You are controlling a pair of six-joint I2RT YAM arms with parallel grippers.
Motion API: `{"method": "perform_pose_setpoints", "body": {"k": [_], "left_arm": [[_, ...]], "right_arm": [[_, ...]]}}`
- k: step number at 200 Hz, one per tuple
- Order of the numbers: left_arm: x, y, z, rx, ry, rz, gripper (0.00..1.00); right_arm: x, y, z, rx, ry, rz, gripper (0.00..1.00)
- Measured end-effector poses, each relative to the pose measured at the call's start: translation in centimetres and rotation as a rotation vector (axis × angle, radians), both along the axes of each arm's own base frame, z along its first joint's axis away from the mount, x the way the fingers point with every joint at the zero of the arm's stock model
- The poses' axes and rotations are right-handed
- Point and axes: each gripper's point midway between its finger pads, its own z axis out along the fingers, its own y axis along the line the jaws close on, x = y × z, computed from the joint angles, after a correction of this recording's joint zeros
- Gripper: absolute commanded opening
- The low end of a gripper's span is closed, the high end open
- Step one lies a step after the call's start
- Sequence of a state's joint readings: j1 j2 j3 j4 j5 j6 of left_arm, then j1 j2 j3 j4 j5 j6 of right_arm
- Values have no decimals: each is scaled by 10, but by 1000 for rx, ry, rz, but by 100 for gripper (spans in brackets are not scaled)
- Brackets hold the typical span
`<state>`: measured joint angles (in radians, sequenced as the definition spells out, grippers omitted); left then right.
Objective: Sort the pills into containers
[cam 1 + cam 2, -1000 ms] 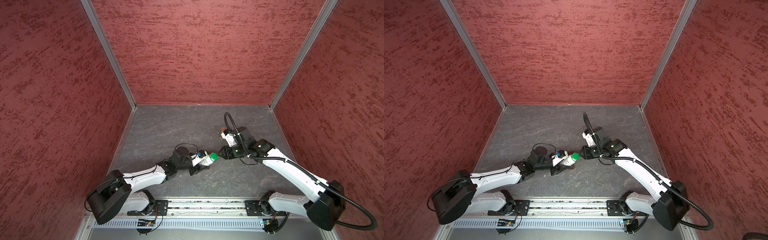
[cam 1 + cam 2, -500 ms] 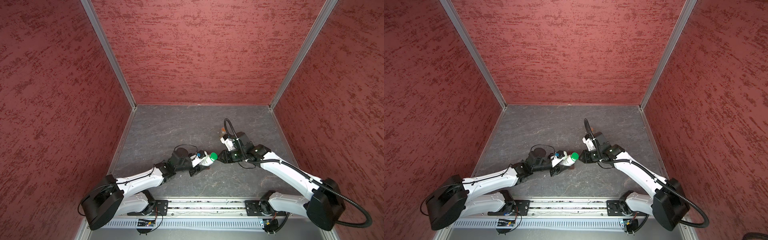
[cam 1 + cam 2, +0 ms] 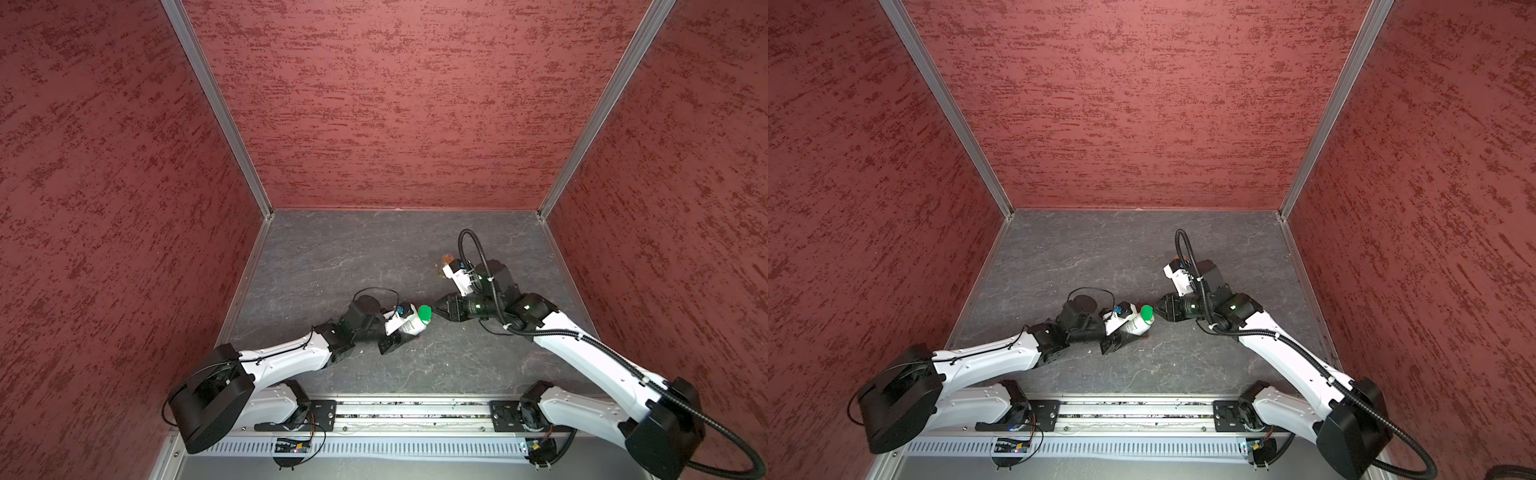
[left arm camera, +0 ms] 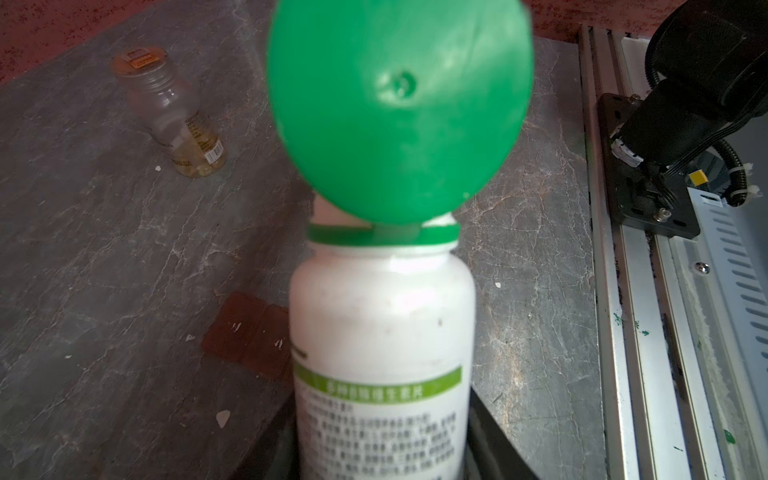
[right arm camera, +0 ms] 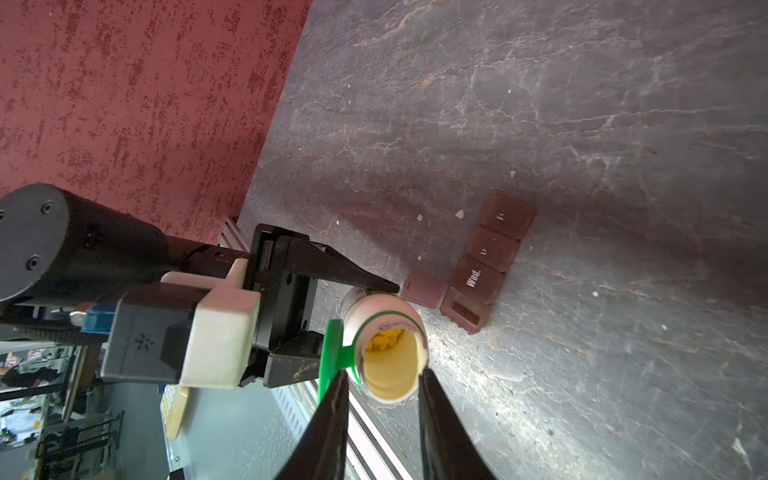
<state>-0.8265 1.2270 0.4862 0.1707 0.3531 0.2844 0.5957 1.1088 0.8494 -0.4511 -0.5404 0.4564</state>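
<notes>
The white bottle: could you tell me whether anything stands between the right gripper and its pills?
Nothing visible: the green cap is flipped aside, and the right gripper sits at the white bottle's open mouth.

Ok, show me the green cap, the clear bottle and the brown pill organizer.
green cap [image 4: 399, 108]: left wrist view, centre of its top.
clear bottle [image 4: 178, 116]: left wrist view, its body.
brown pill organizer [image 5: 478, 276]: right wrist view, the Wed. lid.

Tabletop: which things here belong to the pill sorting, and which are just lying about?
Job: white bottle with open green cap, yellow pills inside, brown pill organizer; probably the clear bottle too.
Lying about: white flecks on the tabletop, green specks on the rail.
</notes>
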Motion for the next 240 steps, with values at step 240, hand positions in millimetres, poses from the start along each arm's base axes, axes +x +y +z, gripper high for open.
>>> {"method": "perform_pose_setpoints", "body": {"k": [240], "left_arm": [[-14, 24, -17, 196, 155, 148, 0]], "right_arm": [[5, 21, -28, -29, -45, 46, 26]]}}
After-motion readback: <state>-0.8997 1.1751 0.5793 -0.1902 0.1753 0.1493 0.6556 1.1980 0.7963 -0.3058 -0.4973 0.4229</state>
